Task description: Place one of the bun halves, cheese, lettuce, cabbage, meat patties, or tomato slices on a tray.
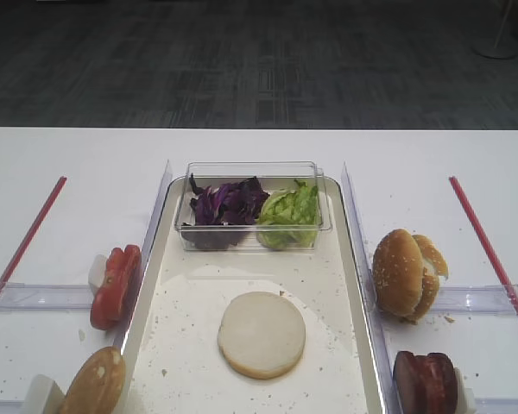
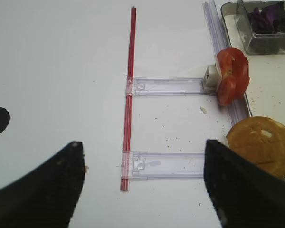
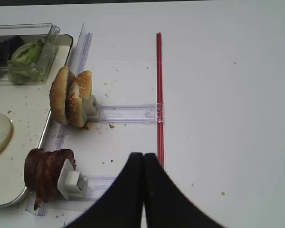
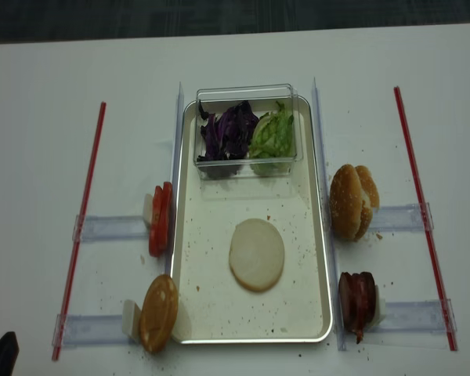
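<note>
Bun half [image 1: 262, 334], pale cut face up, is lying flat in the near middle of the tray [image 1: 356, 285], touching nothing else. It is looking light, soft and crumbly, so a gentle pinch across its tan rim is likely suiting it better than pressing its face. Beside the tray, the meat patties [image 1: 426, 383] on the right and the golden domed half [image 1: 95, 383] on the left are standing on edge; the patties are probably denser and greasy. Farther back, the tomato slices [image 1: 116, 285] are looking slippery and easily bruised. Farthest, the cabbage [image 1: 224, 205] and lettuce [image 1: 290, 212] are sitting loose in the clear box [image 1: 250, 172]. The left gripper [image 2: 142, 190] is hanging wide open over the surface [image 2: 57, 71], holding nothing; the right gripper [image 3: 143, 156] is partly open and empty.
</note>
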You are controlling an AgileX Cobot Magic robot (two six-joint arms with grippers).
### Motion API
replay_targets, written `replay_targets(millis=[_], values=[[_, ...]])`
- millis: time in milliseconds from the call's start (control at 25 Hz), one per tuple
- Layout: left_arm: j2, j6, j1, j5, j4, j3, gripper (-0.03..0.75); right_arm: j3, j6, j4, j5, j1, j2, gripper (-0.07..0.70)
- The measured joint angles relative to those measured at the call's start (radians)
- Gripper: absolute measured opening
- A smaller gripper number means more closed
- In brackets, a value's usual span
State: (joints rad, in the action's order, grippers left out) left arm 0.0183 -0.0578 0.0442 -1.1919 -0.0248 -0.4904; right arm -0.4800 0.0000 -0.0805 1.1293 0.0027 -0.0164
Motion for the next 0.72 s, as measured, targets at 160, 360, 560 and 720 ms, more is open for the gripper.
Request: replay_targets(millis=[160, 360, 560, 720], values=[[0.0, 0.0, 0.0, 0.0, 0.0, 0.0, 0.482, 0.0, 0.0, 0.0, 0.0, 0.0, 0.0, 0.364], [0.0, 0.0, 0.0, 0.0, 0.0, 0.0, 0.482, 0.0, 0.0, 0.0, 0.0, 0.0, 0.0, 0.364], [0.0, 0.0, 0.0, 0.0, 0.0, 0.0, 0.482, 0.0, 0.0, 0.0, 0.0, 0.0, 0.0, 0.364], [0.0, 0.0, 0.0, 0.0, 0.0, 0.0, 0.475, 0.0, 0.0, 0.0, 0.0, 0.0, 0.0, 0.364]])
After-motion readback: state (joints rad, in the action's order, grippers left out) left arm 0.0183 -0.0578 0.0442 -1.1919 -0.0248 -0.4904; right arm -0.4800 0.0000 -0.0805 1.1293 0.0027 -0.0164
